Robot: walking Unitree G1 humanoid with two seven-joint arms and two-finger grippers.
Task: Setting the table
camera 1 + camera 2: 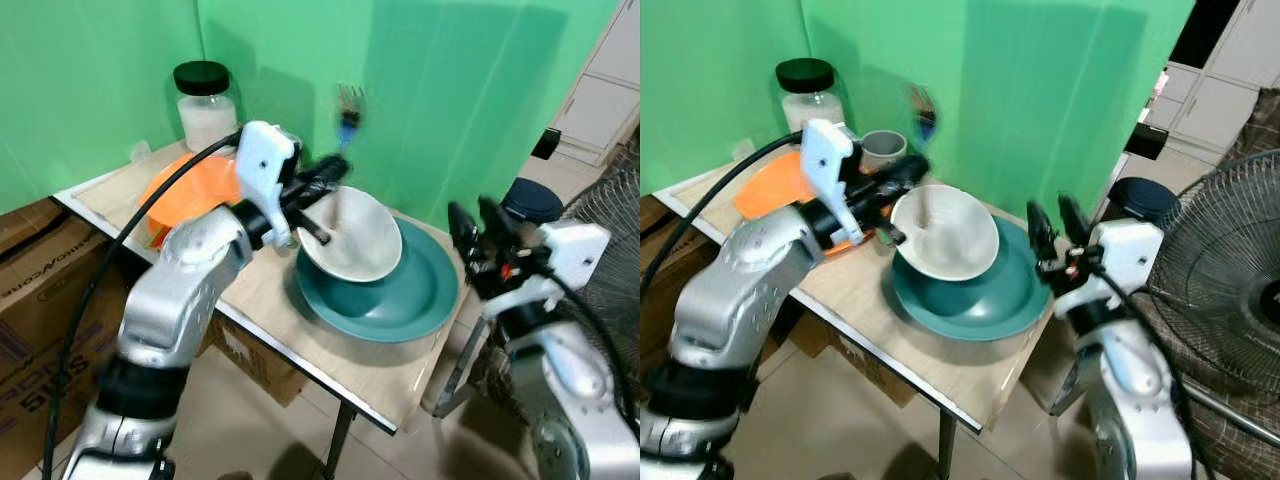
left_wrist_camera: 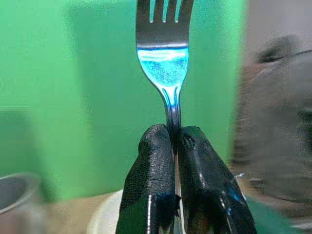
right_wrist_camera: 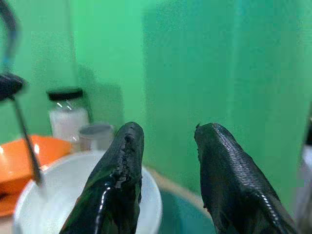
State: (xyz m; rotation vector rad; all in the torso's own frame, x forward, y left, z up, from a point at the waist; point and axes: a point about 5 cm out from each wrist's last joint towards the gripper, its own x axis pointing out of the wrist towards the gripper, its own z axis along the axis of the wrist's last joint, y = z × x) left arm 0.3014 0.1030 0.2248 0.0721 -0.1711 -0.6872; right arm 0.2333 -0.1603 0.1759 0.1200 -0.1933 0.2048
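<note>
Fork stands upright, tines up, clenched by its handle in the left pincer above the white bowl. That bowl sits in a teal plate on the desk. The right pincer hovers released just off the plate's right edge.

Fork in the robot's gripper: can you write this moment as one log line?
left gripper: shut on fork, tines up, above white bowl | bowl: in teal plate | right gripper: open, empty
</note>
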